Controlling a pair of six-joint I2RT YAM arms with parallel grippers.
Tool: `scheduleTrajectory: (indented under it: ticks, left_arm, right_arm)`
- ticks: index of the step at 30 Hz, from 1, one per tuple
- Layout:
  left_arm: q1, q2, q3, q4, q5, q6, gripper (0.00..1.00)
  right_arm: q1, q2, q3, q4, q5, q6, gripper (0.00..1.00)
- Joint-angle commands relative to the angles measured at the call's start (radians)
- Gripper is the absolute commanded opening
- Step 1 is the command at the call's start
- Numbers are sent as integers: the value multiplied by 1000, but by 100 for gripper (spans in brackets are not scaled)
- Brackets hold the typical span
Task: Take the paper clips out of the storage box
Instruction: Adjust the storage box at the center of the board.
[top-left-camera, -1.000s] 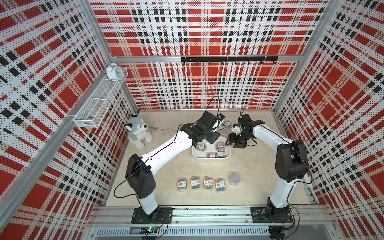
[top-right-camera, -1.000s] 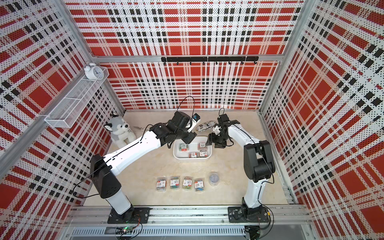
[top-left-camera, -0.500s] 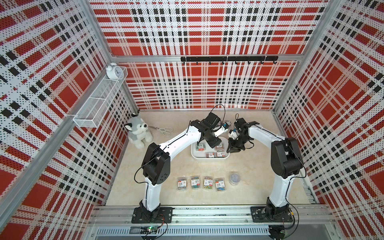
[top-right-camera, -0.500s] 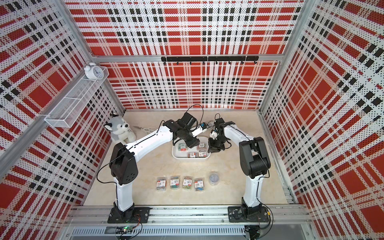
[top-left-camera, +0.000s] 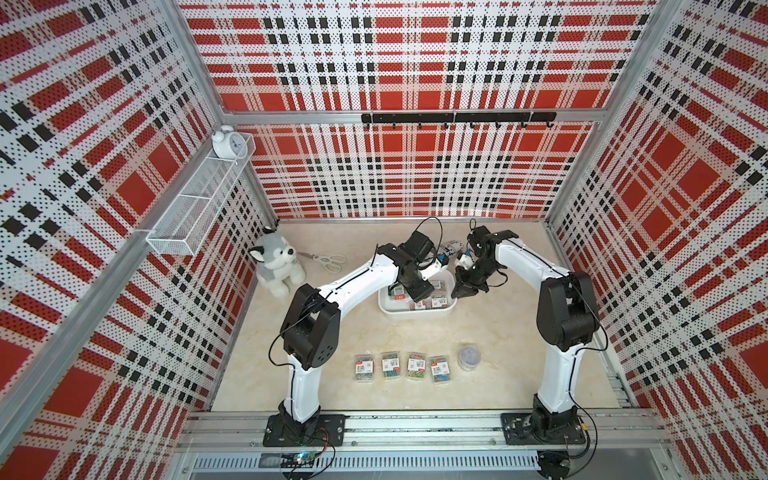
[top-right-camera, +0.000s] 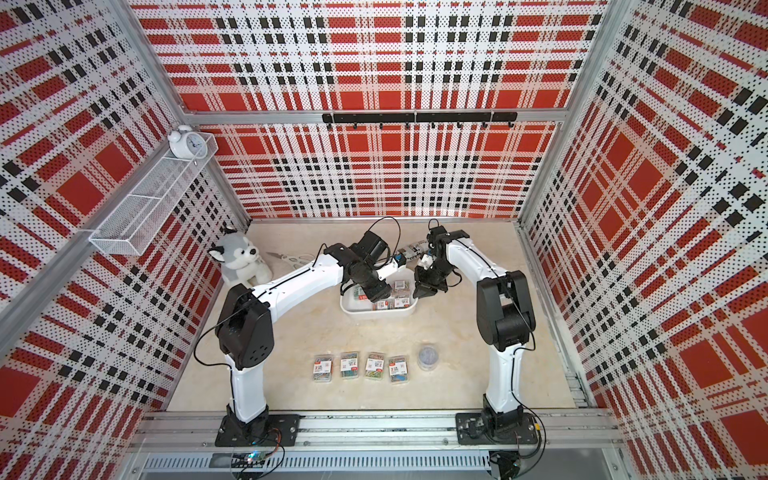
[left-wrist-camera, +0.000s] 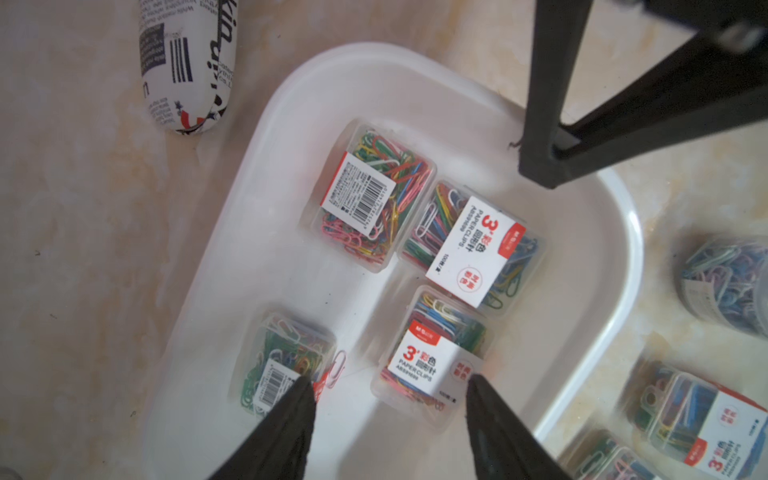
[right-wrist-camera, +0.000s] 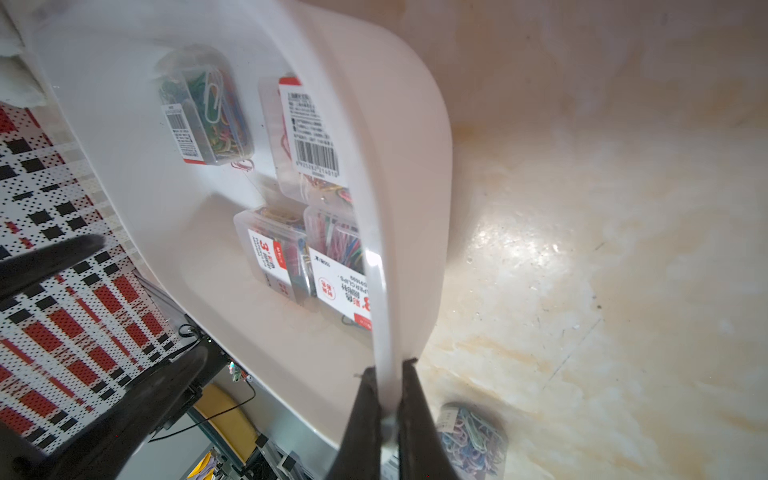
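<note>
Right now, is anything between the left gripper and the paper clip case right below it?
Nothing visible covers that case. The left gripper is open above it, but one fingertip hangs over the neighbouring case, which may block it.

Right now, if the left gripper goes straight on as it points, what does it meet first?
The left gripper likely meets the clear rectangular plastic case of multicoloured clips, red-and-white label up, in the white rounded plastic storage box; depth unclear.

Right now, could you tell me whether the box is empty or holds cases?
Not empty: four cases lie on the floor of the box in the left wrist view.
</note>
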Motion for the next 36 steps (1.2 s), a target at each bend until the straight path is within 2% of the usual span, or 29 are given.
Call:
scheduleTrajectory:
  ticks: [1,7,10,13,17,20,24,28,30,31,34,36]
  left_arm:
    - [17,-48,-10,-2,-4,18,61]
    - [31,-54,-29,0,-1,27,61]
    - [39,-55,-36,3,1,33,61]
    - [44,-56,-35,1,0,37,61]
    - [53,-48,-25,5,2,41,61]
    - [58,-49,-15,10,-3,43,61]
    - [64,-50,-6,17,-14,44,61]
    - [73,-60,-10,36,-32,41,61]
    - [76,-65,-6,37,-40,38,61]
    - [77,-69,-7,38,-38,39,61]
    - [82,-76,-21,57,-46,35,62]
    - [82,-69,-10,55,-56,17,62]
  right_arm:
    - [2,-5,39,-36,-130,23,0]
    - [-9,-16,3,-36,-188,55,0]
    - [-20,-9,-78,-22,-232,50,0]
    - [-20,-30,-56,0,-280,82,0]
    - [-73,-30,-114,18,-305,95,0]
    - [-26,-32,-95,31,-354,129,0]
    - [-78,-33,-101,5,-302,120,0]
    - [-7,-19,-86,3,-315,124,0]
    - [-88,-36,-121,-8,-265,109,0]
    - [-97,-36,-109,-18,-235,101,0]
    - [15,-1,-60,-22,-264,101,0]
    - [-6,1,-80,-34,-214,82,0]
